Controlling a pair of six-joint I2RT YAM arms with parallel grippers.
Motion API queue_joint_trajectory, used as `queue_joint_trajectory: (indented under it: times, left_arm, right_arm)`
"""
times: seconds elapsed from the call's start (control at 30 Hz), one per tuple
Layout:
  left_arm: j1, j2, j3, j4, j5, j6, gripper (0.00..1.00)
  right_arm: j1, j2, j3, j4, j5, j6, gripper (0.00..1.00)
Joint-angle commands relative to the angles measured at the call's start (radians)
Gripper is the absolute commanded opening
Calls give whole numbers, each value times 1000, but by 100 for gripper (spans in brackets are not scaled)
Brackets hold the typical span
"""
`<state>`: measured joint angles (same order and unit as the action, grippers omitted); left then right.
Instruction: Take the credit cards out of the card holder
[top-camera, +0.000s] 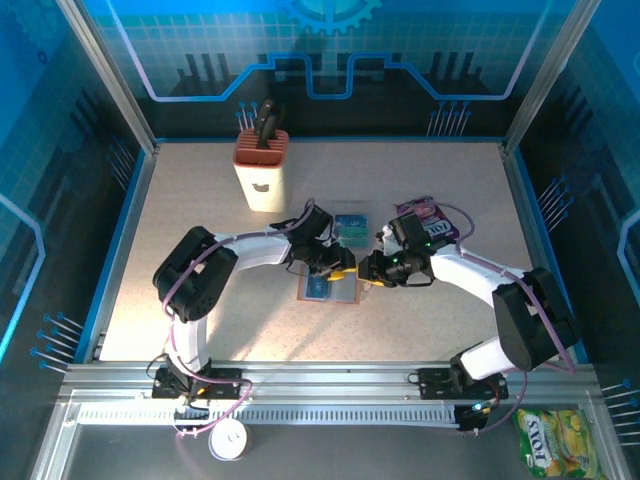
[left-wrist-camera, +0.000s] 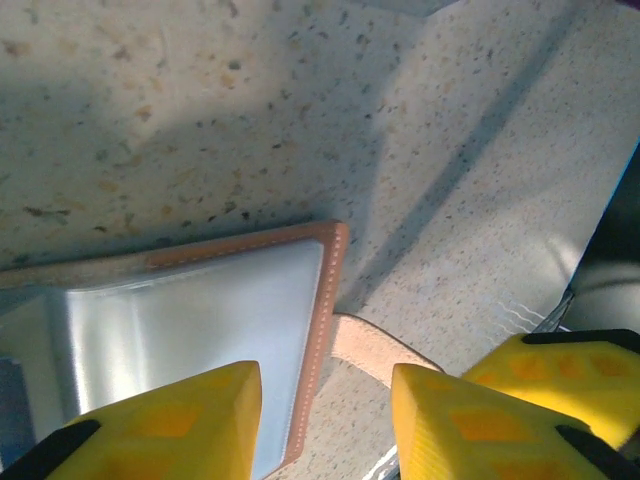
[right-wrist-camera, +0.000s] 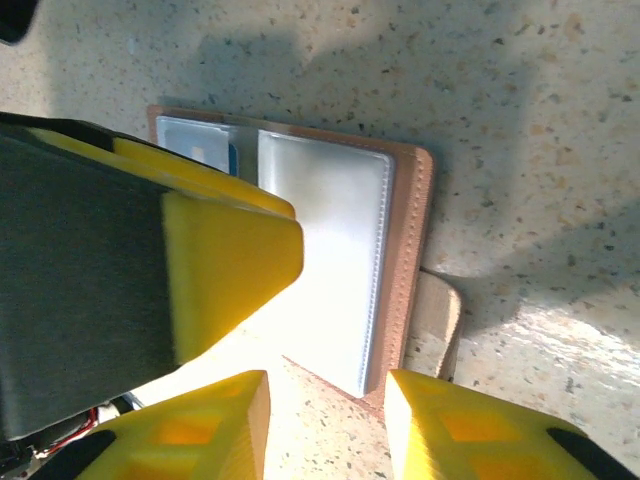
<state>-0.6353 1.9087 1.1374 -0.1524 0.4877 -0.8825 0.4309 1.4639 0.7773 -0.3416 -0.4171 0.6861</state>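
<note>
**Both grippers open over the unfolded card holder**

The flat brown leather-look bifold card holder (top-camera: 340, 294) lay open near the middle of the pale speckled stone-look table (top-camera: 200, 220), between the two arms. Its tan border was stitched along the edge, and glossy clear plastic sleeves (right-wrist-camera: 325, 240) covered the inside, throwing back a bright glare. A short tan strap tab (right-wrist-camera: 440, 310) stuck out from its right edge. A sliver of a teal-blue plastic credit card (right-wrist-camera: 212, 156) showed in the left pocket.

The left gripper (left-wrist-camera: 322, 400), with wedge-shaped yellow fingers, had its jaws apart above the stitched edge and clamped nothing. The right gripper (right-wrist-camera: 328, 405) was likewise spread over the holder's near corner, empty. A left finger (right-wrist-camera: 230, 250) hovered over the sleeves.
</note>
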Motion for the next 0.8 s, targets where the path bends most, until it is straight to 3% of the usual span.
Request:
queue_joint_trajectory:
  times: [0.0, 0.53, 0.77]
  left_arm:
    - [0, 13, 35, -33, 19, 15, 43]
    - [57, -47, 9, -43, 24, 40, 44]
    - [82, -88, -16, -47, 26, 49, 44]
  right_arm:
    - [-7, 5, -9, -42, 35, -28, 38]
    - [-12, -52, 46, -161, 116, -83, 38]
    - [-15, -12, 27, -128, 102, -78, 39]
